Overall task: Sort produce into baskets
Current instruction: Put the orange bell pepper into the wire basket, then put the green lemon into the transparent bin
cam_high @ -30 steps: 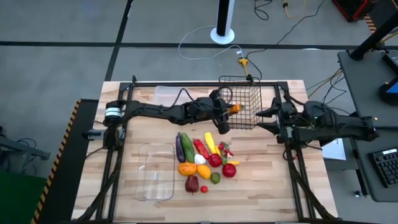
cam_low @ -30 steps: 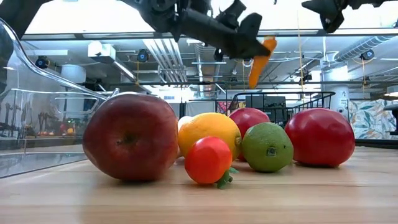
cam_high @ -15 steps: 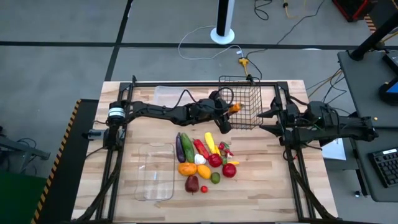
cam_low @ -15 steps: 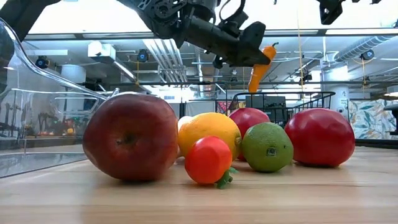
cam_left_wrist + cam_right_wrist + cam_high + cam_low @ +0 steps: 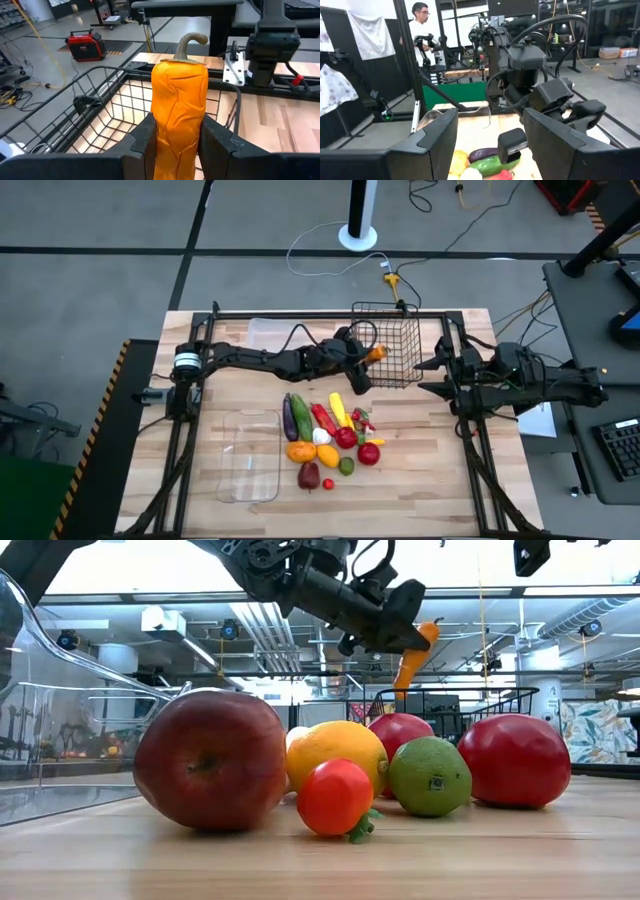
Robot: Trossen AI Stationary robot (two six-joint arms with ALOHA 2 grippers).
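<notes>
Left end effector (image 5: pixel 176 137) gripping orange pepper (image 5: pixel 179 107), above black basket rim (image 5: pixel 107 70)

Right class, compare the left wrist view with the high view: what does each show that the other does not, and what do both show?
Only the left wrist view shows the orange pepper's curled stem and wrinkled skin, clamped between the left gripper's fingers over the open wire basket. Only the high view shows the produce pile, the long clear tray and the right gripper waiting open beside the basket. Both show the pepper, the basket and the wooden table.
</notes>
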